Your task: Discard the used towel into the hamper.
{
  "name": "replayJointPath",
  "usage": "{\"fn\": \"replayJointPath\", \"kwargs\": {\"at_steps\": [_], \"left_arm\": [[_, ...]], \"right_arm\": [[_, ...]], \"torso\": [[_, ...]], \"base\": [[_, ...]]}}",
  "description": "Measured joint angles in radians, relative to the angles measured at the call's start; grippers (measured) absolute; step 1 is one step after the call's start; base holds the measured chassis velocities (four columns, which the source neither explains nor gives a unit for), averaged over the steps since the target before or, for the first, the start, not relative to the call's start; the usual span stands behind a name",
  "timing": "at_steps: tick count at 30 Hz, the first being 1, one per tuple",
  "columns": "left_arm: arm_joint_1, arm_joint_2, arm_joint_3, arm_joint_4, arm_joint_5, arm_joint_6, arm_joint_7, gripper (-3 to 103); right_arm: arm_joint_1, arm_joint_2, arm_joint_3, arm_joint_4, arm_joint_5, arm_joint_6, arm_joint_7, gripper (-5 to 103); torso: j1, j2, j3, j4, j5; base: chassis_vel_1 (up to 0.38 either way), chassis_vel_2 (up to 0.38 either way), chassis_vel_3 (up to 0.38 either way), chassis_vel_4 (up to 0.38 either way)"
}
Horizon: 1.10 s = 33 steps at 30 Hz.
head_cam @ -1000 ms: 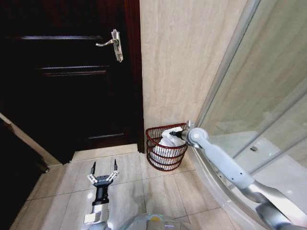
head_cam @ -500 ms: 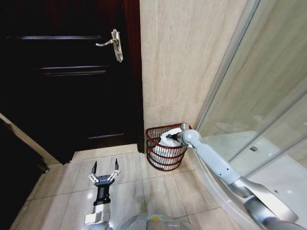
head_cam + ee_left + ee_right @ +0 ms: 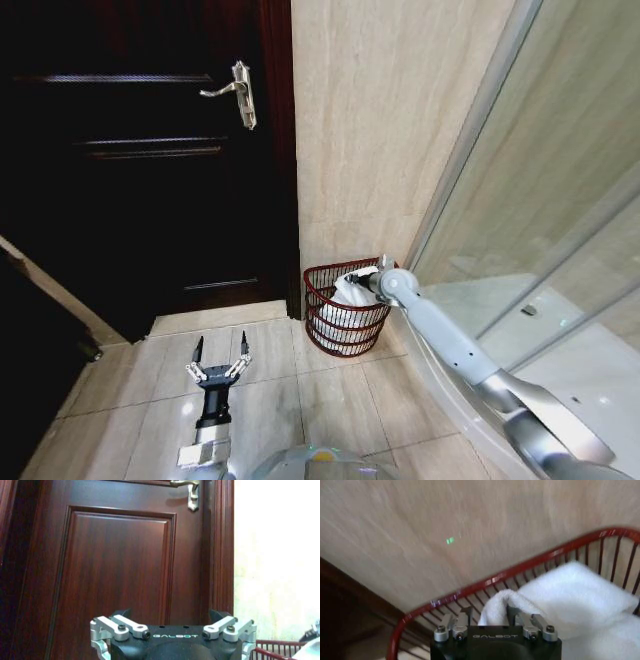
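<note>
The soft, light white towel (image 3: pixel 570 592) lies bunched inside the round dark red wire-mesh hamper (image 3: pixel 345 320) by the beige tiled wall (image 3: pixel 380 130); the right gripper (image 3: pixel 492 620) is letting go of one limp fold. The left gripper (image 3: pixel 220 352) hangs spread wide above the floor.

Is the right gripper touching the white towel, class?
Touching. In the right wrist view, the right gripper has its jaws opening around a fold of the towel, which lies inside the hamper.
</note>
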Motion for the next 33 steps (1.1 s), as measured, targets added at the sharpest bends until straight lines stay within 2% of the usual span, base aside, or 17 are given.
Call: {"fn": "replayJointPath", "kwargs": {"at_steps": [2, 7, 8, 11, 12, 13, 14, 16, 17, 18, 20, 21, 22, 24, 25, 30, 33], "left_arm": [[-0.001, 0.0, 0.001, -0.005, 0.0, 0.008, 0.0, 100], [-0.004, 0.0, 0.001, -0.007, -0.001, 0.012, 0.0, 100], [-0.006, 0.0, 0.001, -0.006, 0.0, 0.012, 0.001, 100], [-0.007, 0.0, 0.003, -0.006, 0.001, 0.013, 0.001, 100], [-0.006, 0.0, 0.003, -0.009, 0.001, 0.013, 0.001, 100], [-0.006, 0.0, 0.003, -0.01, 0.001, 0.013, 0.001, 100], [-0.006, 0.0, 0.001, -0.014, -0.001, 0.017, 0.001, 100], [-0.006, 0.0, -0.004, -0.019, -0.006, 0.022, 0.0, 100], [-0.006, 0.0, -0.004, -0.019, -0.006, 0.022, 0.0, 100], [-0.009, 0.0, -0.006, -0.022, -0.013, 0.029, -0.001, 100], [-0.013, 0.0, -0.005, -0.024, -0.02, 0.039, -0.002, 100], [-0.016, 0.0, 0.002, -0.027, -0.02, 0.053, -0.002, 100], [-0.016, 0.0, 0.002, -0.027, -0.02, 0.053, -0.002, 100], [-0.023, 0.0, 0.014, -0.028, -0.015, 0.07, -0.002, 100], [-0.023, 0.0, 0.014, -0.028, -0.015, 0.07, -0.002, 100], [-0.043, 0.003, 0.037, -0.02, 0.01, 0.109, 0.001, 100], [-0.047, 0.008, 0.054, -0.027, 0.009, 0.132, 0.001, 100]], "right_arm": [[-0.025, -0.016, 0.026, 0.048, -0.053, 0.015, -0.015, 57], [-0.073, -0.042, 0.072, 0.15, -0.135, 0.036, -0.022, 68], [-0.095, -0.052, 0.089, 0.191, -0.163, 0.043, -0.024, 79], [-0.131, -0.063, 0.107, 0.238, -0.226, 0.069, -0.04, 84], [-0.161, -0.068, 0.121, 0.264, -0.287, 0.107, -0.061, 90], [-0.165, -0.069, 0.124, 0.268, -0.297, 0.113, -0.066, 90], [-0.212, -0.073, 0.154, 0.305, -0.382, 0.165, -0.106, 98], [-0.277, -0.074, 0.197, 0.344, -0.466, 0.217, -0.163, 100], [-0.277, -0.074, 0.197, 0.344, -0.466, 0.217, -0.163, 100], [-0.352, -0.074, 0.25, 0.385, -0.563, 0.261, -0.234, 100], [-0.436, -0.07, 0.298, 0.42, -0.677, 0.325, -0.299, 100], [-0.503, -0.057, 0.329, 0.436, -0.781, 0.393, -0.329, 100], [-0.503, -0.057, 0.329, 0.436, -0.781, 0.393, -0.329, 100], [-0.583, -0.025, 0.357, 0.453, -0.895, 0.463, -0.348, 100], [-0.583, -0.025, 0.357, 0.453, -0.895, 0.463, -0.348, 100], [-0.755, 0.064, 0.402, 0.511, -1.029, 0.487, -0.34, 100], [-0.823, 0.112, 0.454, 0.519, -1.106, 0.529, -0.368, 100]], "torso": [[0.0, 0.0, 0.0, 0.0, 0.0], [0.0, 0.0, 0.0, -0.0002, 0.0], [0.0, 0.0, 0.0, 0.0, -0.0001], [0.0, 0.0, 0.0, 0.0001, -0.0002], [0.0, 0.0, 0.0, 0.0002, 0.0], [0.0, 0.0, 0.0, 0.0001, 0.0], [0.0, 0.0, 0.0, 0.0001, 0.0], [0.0, 0.0, 0.0, 0.0001, 0.0], [0.0, 0.0, 0.0, 0.0001, 0.0], [0.0, 0.0, 0.0, 0.0001, 0.0001], [0.0, 0.0, 0.0, -0.0004, -0.0003], [0.0, 0.0, 0.0, -0.0003, 0.0001], [0.0, 0.0, 0.0, -0.0003, 0.0001], [0.0, 0.0, 0.0, -0.0001, -0.0001], [0.0, 0.0, 0.0, -0.0001, -0.0001], [0.0, 0.0, 0.0, 0.0001, -0.0003], [0.0, 0.0, 0.0, 0.0, -0.0002]], "base": [[0.0, 0.0, 0.0, 0.0], [0.0, 0.0, 0.0, 0.0], [0.0, 0.0, 0.0, 0.0], [0.0, 0.0, 0.0, 0.0], [0.0, 0.0, 0.0, 0.0], [0.0, 0.0, 0.0, 0.0], [0.0, 0.0, 0.0, 0.0], [0.0, 0.0, 0.0, 0.0], [0.0, 0.0, 0.0, 0.0], [0.0, 0.0, 0.0, 0.0], [0.0, 0.0, 0.0, 0.0], [0.0, 0.0, 0.0, 0.0], [0.0, 0.0, 0.0, 0.0], [0.0, 0.0, 0.0, 0.0], [0.0, 0.0, 0.0, 0.0], [0.0, 0.0, 0.0, 0.0], [0.0, 0.0, 0.0, 0.0]]}}
